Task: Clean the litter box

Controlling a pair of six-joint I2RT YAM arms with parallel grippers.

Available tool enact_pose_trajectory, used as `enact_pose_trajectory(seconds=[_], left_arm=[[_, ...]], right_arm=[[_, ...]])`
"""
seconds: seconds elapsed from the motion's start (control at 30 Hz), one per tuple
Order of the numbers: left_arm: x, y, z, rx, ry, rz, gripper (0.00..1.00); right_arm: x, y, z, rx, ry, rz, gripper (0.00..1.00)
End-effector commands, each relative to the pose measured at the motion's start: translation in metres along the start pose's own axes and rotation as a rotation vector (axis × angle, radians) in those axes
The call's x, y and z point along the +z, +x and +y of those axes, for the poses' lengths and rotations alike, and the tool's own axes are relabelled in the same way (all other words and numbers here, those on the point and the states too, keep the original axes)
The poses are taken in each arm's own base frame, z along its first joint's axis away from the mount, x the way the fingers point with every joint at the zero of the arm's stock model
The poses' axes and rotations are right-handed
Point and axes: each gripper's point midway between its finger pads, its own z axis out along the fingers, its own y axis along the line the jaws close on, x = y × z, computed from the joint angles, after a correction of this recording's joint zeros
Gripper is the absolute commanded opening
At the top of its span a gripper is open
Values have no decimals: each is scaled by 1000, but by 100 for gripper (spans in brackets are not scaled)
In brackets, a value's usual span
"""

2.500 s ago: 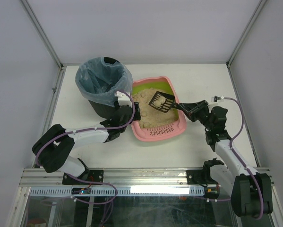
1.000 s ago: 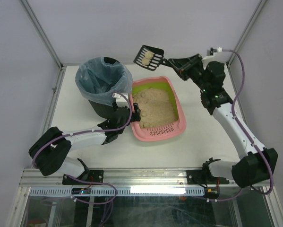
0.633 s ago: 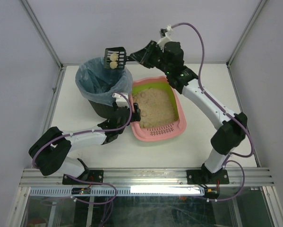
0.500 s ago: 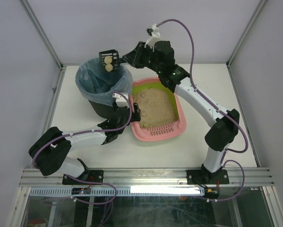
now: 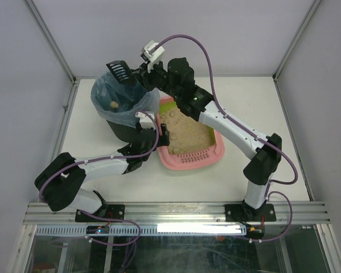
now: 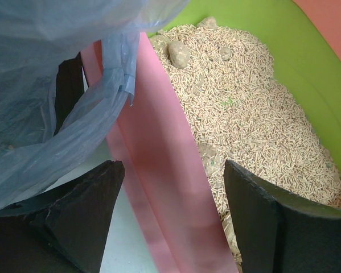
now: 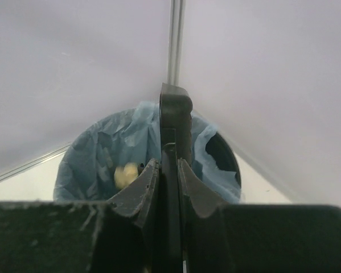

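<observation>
The pink litter box [image 5: 216, 151] with lime-green inner rim holds tan litter [image 6: 244, 114] and lies right of the bin. My left gripper [image 5: 160, 134] is open, its fingers [image 6: 85, 210] astride the box's pink left rim [image 6: 159, 187], one outside and one over the litter. My right gripper [image 5: 143, 79] is shut on the handle [image 7: 170, 170] of the black slotted scoop [image 5: 118, 69], which is tipped over the black bin [image 5: 124, 105]. A yellowish clump [image 5: 112, 104] lies inside the blue bag [image 7: 102, 159]. In the right wrist view the scoop is edge-on.
The bin stands against the litter box's left side, with the bag's edge [image 6: 110, 96] draped next to the rim. Some clumps [image 6: 180, 52] remain at the far end of the litter. White walls and metal frame posts [image 5: 50, 42] enclose the table.
My right arm has swung the scoop left from above the box to over the bin and tipped it. The clumps have dropped from the scoop into the bag. My left arm has not moved.
</observation>
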Motion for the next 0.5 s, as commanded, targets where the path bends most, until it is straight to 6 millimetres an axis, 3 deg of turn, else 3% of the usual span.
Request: enact_pose_trajectory(seconds=[0.0,0.2,0.33,0.47], left_arm=[[3,-22,-12,-37,34,-59,74],[3,-22,-11,-37,31,-59,75],[3,-22,-10,-36,26,-59,74],[3,-22,-10,-36,25,-59,74]], right_arm=[[-18,-67,-10,-162,64,-179,0],[-43,-93,-12,-86,99,-243,0],[-86,-111,-24,-10,188,-312,0],[-133,-109,-31,14,244,-286,0]])
